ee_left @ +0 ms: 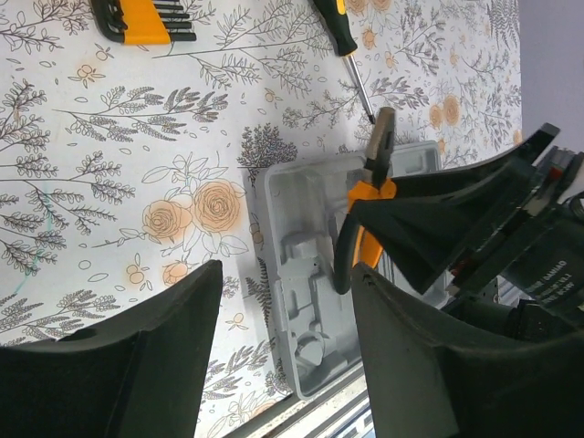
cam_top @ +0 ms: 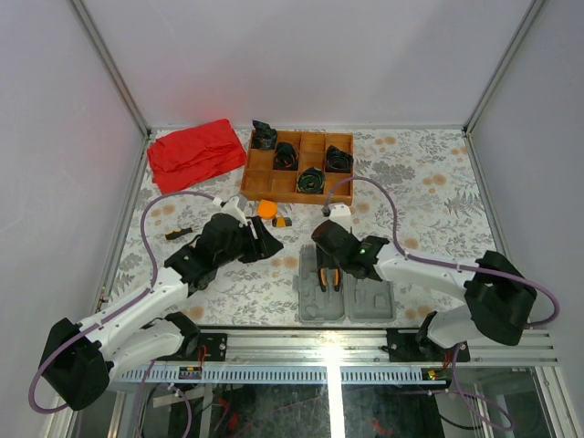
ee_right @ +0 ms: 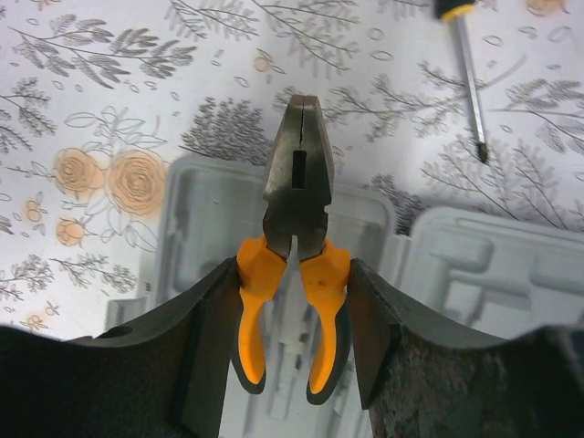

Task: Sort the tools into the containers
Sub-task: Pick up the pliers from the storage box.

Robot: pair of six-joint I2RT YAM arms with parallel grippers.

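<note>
The grey tool case lies open near the front edge, both halves showing moulded recesses. My right gripper is shut on the orange handles of the pliers and holds them over the case's left half, nose pointing away. In the right wrist view the fingers press both handles. My left gripper is open and empty, left of the case. In its view the case and pliers show between the fingers. The orange tape measure and a small yellow-grey piece lie behind.
A black-and-yellow screwdriver and a yellow hex-key set lie on the floral cloth beyond the case. Another small black-yellow tool lies far left. A wooden tray with black coils and a red cloth are at the back.
</note>
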